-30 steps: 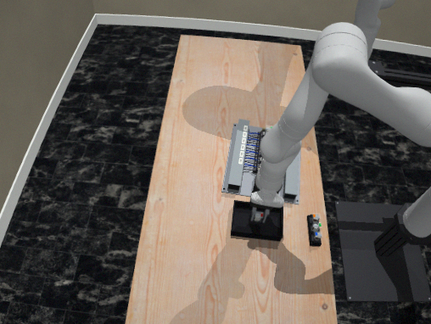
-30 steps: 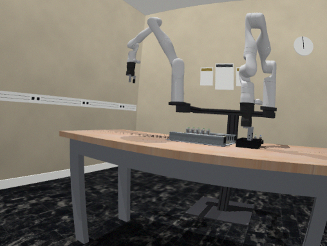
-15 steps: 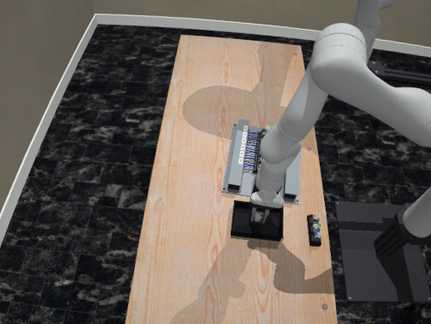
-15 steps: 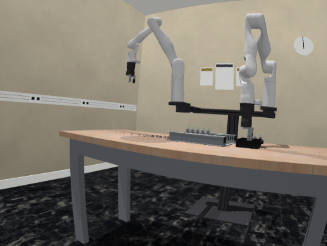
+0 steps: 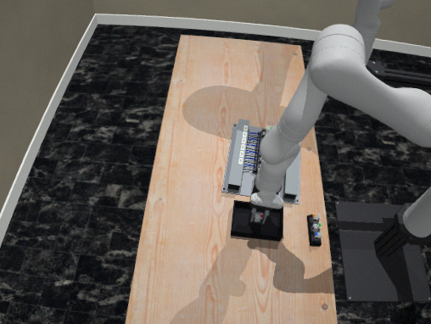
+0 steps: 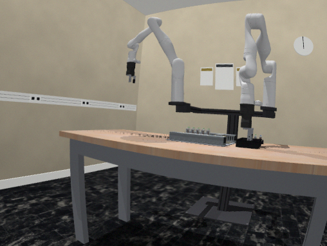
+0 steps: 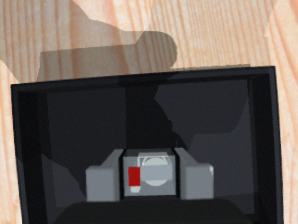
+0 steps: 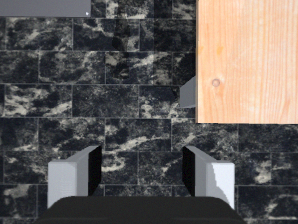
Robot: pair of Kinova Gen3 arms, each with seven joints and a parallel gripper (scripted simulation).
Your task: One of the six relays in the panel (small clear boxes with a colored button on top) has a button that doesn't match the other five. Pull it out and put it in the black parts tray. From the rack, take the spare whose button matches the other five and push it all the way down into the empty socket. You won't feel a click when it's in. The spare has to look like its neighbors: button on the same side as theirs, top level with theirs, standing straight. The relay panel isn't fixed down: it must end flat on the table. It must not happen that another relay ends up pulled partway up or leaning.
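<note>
Red-buttoned relay (image 5: 260, 216) (image 7: 150, 175): one, between left pincer's (image 5: 259, 215) (image 6: 250, 139) (image 7: 150, 182) two fingers.

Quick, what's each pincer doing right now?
Left pincer: closed on the red-buttoned relay.
Right pincer: open, holding nothing.

Parts tray: black, on the wooden table (image 5: 191, 220) beside the relay panel; you have the left gripper (image 5: 260, 215) over the tray (image 5: 240, 236).
Red-button relay: you have it (image 5: 259, 217) between the fingers.
Relay panel: your left arm (image 5: 293, 114) covers much of the panel (image 5: 234, 170); blue and black wires and a row of white labels visible, one green button (image 5: 271, 128) at the far end.
Spare rack: the black rack (image 5: 315, 243) carries orange, green and blue buttons, near your table edge.
</note>
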